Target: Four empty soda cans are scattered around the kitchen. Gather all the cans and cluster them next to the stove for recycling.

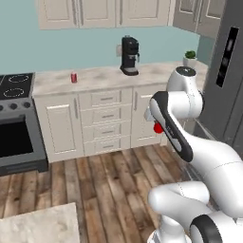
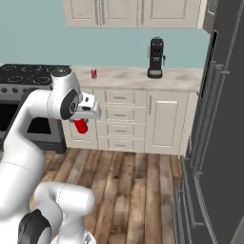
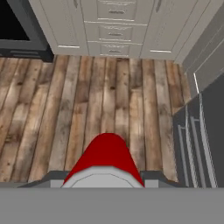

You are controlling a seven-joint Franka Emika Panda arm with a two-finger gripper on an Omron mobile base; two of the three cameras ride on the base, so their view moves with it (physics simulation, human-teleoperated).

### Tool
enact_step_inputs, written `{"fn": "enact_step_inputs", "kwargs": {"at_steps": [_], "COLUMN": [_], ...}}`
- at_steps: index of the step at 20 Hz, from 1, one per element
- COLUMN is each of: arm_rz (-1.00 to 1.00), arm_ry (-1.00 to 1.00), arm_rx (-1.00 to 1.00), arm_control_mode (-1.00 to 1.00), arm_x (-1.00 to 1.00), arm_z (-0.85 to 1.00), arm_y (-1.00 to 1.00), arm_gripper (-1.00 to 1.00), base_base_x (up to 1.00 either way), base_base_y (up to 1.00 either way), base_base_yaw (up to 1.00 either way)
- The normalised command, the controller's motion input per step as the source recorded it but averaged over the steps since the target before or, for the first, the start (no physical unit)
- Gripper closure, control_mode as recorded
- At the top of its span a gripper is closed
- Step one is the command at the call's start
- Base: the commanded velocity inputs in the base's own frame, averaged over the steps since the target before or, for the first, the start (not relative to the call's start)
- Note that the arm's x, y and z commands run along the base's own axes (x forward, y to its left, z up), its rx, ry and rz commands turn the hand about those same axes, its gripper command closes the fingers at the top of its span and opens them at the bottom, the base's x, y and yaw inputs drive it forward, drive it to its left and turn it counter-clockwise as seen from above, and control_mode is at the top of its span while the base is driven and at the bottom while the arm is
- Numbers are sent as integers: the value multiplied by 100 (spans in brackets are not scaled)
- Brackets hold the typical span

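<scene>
Above the wood floor (image 3: 109, 100), the gripper (image 2: 82, 125) was closed around a red soda can (image 3: 107, 153). Another red can (image 1: 74, 77) stood on the far counter (image 1: 104, 76), right of the stove (image 1: 14, 88).

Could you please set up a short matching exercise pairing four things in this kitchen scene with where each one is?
Things:
1. red can in the gripper
2. second red can
3. coffee machine
4. potted plant

Places:
A. counter corner beside the fridge
B. counter, near the stove
C. held above the wood floor
D. counter, against the teal wall

Pairs: 1-C, 2-B, 3-D, 4-A
</scene>
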Motion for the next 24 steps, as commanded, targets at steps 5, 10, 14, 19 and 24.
{"fn": "enact_step_inputs", "kwargs": {"at_steps": [5, 10, 14, 19, 24], "arm_rz": [0, 0, 0, 0, 0], "arm_ry": [0, 0, 0, 0, 0], "arm_rx": [0, 0, 0, 0, 0], "arm_control_mode": [100, 100, 100, 100, 100], "arm_x": [0, 0, 0, 0, 0], "arm_z": [0, 0, 0, 0, 0], "arm_y": [0, 0, 0, 0, 0], "arm_gripper": [100, 100, 100, 100, 100], "base_base_x": [100, 100, 98, 80, 54], "base_base_y": [39, 50, 53, 57, 58], "base_base_yaw": [2, 3, 2, 3, 4]}}
